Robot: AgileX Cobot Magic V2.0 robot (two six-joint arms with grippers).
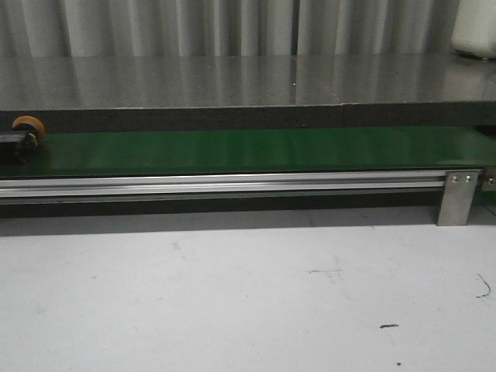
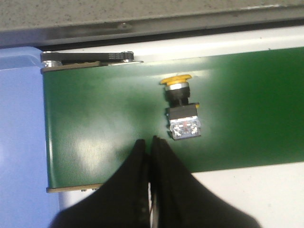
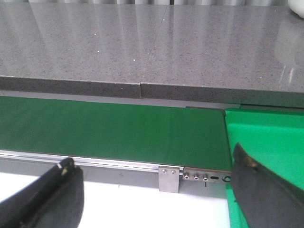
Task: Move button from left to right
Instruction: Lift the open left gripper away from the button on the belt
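The button (image 2: 180, 108) lies on its side on the green belt (image 2: 109, 118), orange cap toward the far rail, black body and clear terminal block toward my left gripper. In the front view the button (image 1: 23, 136) sits at the belt's far left end (image 1: 232, 151). My left gripper (image 2: 148, 141) hovers just beside the button, jaws shut with nothing between them. My right gripper (image 3: 151, 166) is open, its two fingers (image 3: 61, 187) spread wide near the belt's right end (image 3: 118, 133); it holds nothing. Neither arm shows in the front view.
A grey stone counter (image 1: 232, 77) runs behind the belt, an aluminium rail (image 1: 217, 184) with a bracket (image 1: 457, 198) in front. A blue bin (image 2: 21, 142) stands at the belt's left end, a bright green surface (image 3: 270, 137) at its right end. White tabletop (image 1: 232, 294) lies in front.
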